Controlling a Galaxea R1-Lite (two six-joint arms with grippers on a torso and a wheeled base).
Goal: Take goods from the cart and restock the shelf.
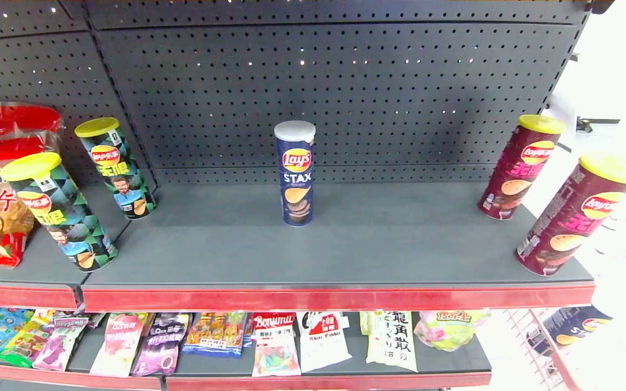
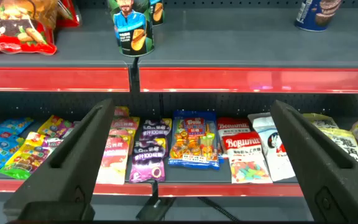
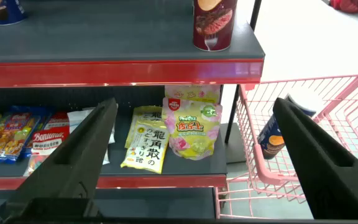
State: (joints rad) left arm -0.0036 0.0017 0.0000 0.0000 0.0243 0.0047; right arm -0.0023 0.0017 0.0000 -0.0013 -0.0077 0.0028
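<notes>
Gaping wide and empty, the left gripper [image 2: 191,106] and right gripper [image 3: 196,102] were held still. The dark blue cylindrical chip can [image 3: 272,134] was seen in the pink wire cart [image 3: 340,93], where wires might be snagged or the can knocked aside.

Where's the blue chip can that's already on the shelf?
Head view: the blue can stands upright, alone, mid-way along the upper shelf, between the green-patterned cans on the left and the maroon cans on the right.

Shelf deck [image 1: 345,244]: matt grey metal; edge strip [image 1: 340,297] glossy red. Blue can [image 1: 296,179]: glossy print, plastic lid. Cart [image 3: 353,118]: pink coated wire.
</notes>
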